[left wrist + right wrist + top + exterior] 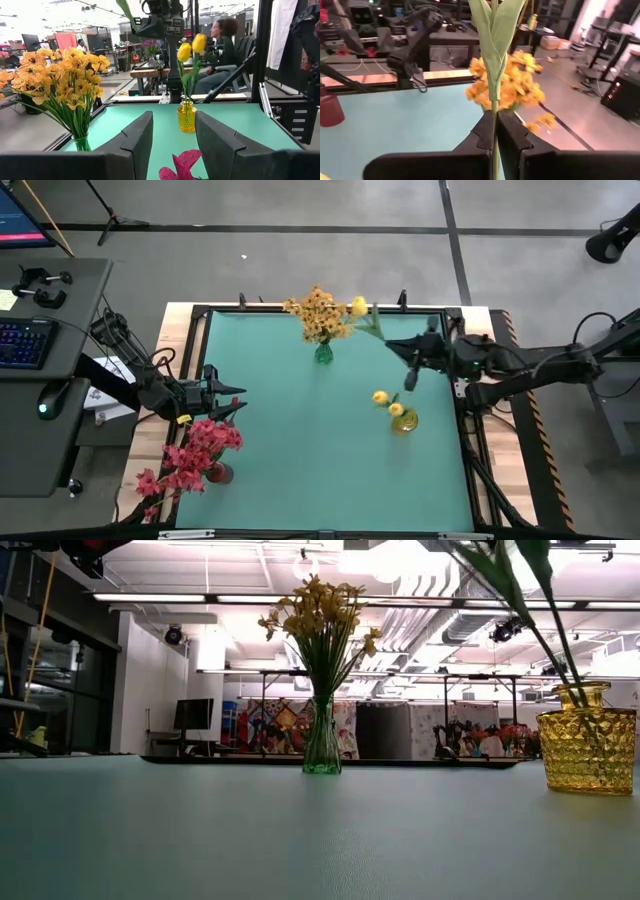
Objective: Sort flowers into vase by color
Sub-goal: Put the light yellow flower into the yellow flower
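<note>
Three vases stand on the green table. A green vase (323, 354) at the far middle holds orange-yellow sprays (318, 315). A yellow vase (405, 421) at the right holds two yellow tulip buds (387, 402). A red vase (221, 473) at the near left holds red-pink flowers (195, 452). My right gripper (392, 343) is at the far right, shut on a yellow tulip (358, 306) whose bud lies beside the orange sprays. My left gripper (238, 399) stands open at the left edge, above the red-pink flowers, with nothing between its fingers (135, 140). My right gripper pinches the tulip's thin green stem (493, 131) between its two fingers, below the long leaves (495, 45). The fingers come roughly level from the table's right and lie across the stem. The tulip is lifted clear of the table, its bud toward the far left of the gripper.
Black frame rails (462, 430) run along the table's edges. A desk with a keyboard (22, 342) and mouse stands left of the table. The green surface (300, 430) between the three vases is bare. A person (225, 45) sits in the room beyond the table.
</note>
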Available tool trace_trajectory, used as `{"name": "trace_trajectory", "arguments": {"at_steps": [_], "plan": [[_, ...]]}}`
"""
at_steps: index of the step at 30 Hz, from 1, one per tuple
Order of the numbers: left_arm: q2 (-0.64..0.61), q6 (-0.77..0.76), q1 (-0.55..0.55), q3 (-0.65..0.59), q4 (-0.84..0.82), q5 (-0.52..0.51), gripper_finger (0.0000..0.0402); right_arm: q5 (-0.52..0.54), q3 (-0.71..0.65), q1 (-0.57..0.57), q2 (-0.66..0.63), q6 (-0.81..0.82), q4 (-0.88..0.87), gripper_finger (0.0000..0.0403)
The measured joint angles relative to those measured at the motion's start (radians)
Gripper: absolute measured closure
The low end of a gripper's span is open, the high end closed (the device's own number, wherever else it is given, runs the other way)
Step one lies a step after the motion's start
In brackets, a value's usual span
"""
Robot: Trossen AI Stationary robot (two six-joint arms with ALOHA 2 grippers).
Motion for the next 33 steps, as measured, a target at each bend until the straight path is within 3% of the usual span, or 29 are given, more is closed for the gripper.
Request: {"name": "trace_trajectory", "arguments": {"at_steps": [8, 15, 20, 25, 29, 33], "plan": [[0.000, 0.000, 0.000, 0.000, 0.000, 0.000, 0.0266, 0.083, 0.000, 0.078, -0.064, 0.152, -0.205, 0.0403], [0.000, -0.003, 0.000, 0.000, -0.001, 0.001, 0.0266, 0.364, -0.087, 0.248, -0.039, 0.242, -0.253, 0.0403], [0.000, -0.003, 0.000, 0.000, -0.001, 0.002, 0.0266, 0.585, -0.273, 0.398, -0.082, 0.375, -0.150, 0.0403], [0.000, -0.003, 0.000, 0.000, -0.001, 0.002, 0.0266, 0.767, -0.406, 0.521, -0.123, 0.366, 0.107, 0.0403], [0.000, -0.002, 0.000, 0.000, -0.001, 0.002, 0.0266, 0.831, -0.459, 0.595, -0.115, 0.321, 0.299, 0.0403], [0.000, -0.002, 0.000, 0.000, -0.001, 0.002, 0.0266, 0.834, -0.471, 0.650, -0.077, 0.361, 0.357, 0.0403]]}}
